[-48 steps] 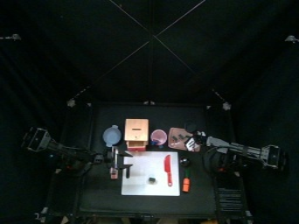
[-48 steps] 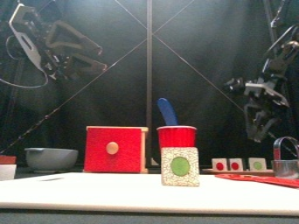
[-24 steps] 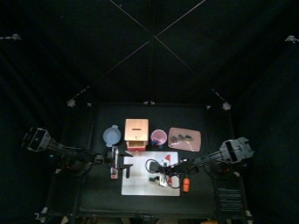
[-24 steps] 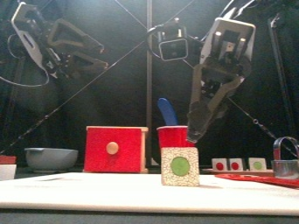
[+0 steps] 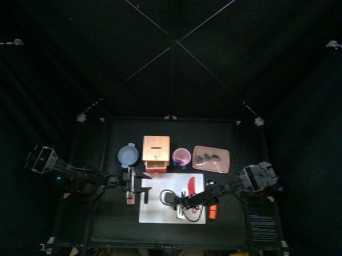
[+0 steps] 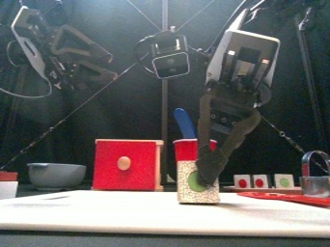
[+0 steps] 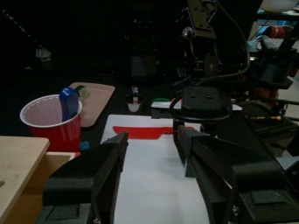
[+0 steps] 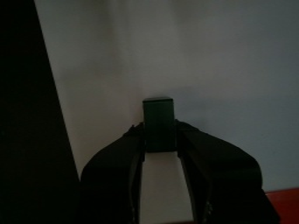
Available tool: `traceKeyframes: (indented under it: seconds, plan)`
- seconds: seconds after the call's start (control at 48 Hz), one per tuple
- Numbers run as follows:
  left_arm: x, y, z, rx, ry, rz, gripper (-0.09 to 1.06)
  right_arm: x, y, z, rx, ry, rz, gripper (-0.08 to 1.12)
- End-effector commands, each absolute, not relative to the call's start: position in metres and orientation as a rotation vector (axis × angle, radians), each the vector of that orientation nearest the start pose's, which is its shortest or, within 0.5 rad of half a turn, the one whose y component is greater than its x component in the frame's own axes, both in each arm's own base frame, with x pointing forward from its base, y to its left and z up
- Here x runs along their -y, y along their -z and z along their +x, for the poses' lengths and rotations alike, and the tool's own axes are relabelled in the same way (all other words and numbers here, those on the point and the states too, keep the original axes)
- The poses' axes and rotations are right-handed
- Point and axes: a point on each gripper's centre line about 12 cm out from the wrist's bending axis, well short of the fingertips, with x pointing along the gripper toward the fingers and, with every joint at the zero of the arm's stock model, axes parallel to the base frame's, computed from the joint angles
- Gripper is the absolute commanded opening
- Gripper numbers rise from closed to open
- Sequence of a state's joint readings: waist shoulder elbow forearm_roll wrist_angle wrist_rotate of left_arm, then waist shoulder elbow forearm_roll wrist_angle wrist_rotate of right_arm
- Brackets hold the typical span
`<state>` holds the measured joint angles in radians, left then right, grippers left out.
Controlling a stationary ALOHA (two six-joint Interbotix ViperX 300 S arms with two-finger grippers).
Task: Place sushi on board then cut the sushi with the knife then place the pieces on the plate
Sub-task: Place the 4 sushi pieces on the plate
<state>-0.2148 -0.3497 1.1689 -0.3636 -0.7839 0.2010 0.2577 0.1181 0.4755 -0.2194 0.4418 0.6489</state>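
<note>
One sushi piece (image 6: 198, 184), a pale block with a green centre, stands on the white board (image 6: 91, 207). In the right wrist view it is a dark green block (image 8: 160, 112). My right gripper (image 8: 160, 133) has come down over it, open, one jaw close on each side; whether they touch it is unclear. From above, the right gripper (image 5: 175, 203) hides the piece. A red knife (image 5: 193, 186) lies on the board (image 5: 154, 208). More sushi pieces (image 6: 260, 180) sit on the pink plate (image 5: 210, 157). My left gripper (image 7: 149, 156) hangs open and empty by the board's left edge.
Behind the board stand the wooden box with a red drawer front (image 6: 126, 164), the blue-grey bowl (image 6: 56, 175) and the red cup (image 6: 196, 150) holding a blue knife (image 6: 184, 122). A metal cutter (image 6: 316, 164) sits at the right. An orange toy (image 5: 211, 211) lies at the board's right edge.
My right arm swung from over the pink plate across to the board and dropped onto the sushi piece. The left arm stayed still.
</note>
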Motion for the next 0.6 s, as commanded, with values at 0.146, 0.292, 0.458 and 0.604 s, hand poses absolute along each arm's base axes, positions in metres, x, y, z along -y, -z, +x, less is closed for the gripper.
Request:
traceKeyframes:
  seconds: [0.146, 0.292, 0.458, 0.604]
  plan:
    - [0.028, -0.203, 0.272, -0.061, -0.044, -0.046, 0.87, -0.011, -0.215, 0.299, -1.019, 0.295, 0.311, 0.56]
    - [0.028, -0.201, 0.27, -0.068, -0.043, -0.047, 0.87, 0.033, -0.206, 0.221, -1.057, 0.48, 0.399, 0.56]
    - [0.028, -0.2, 0.271, -0.069, -0.043, -0.044, 0.87, 0.066, -0.174, 0.156, -1.009, 0.734, 0.597, 0.56]
    - [0.028, -0.2, 0.271, -0.07, -0.044, -0.039, 0.87, 0.098, -0.152, 0.134, -0.906, 0.942, 0.757, 0.56]
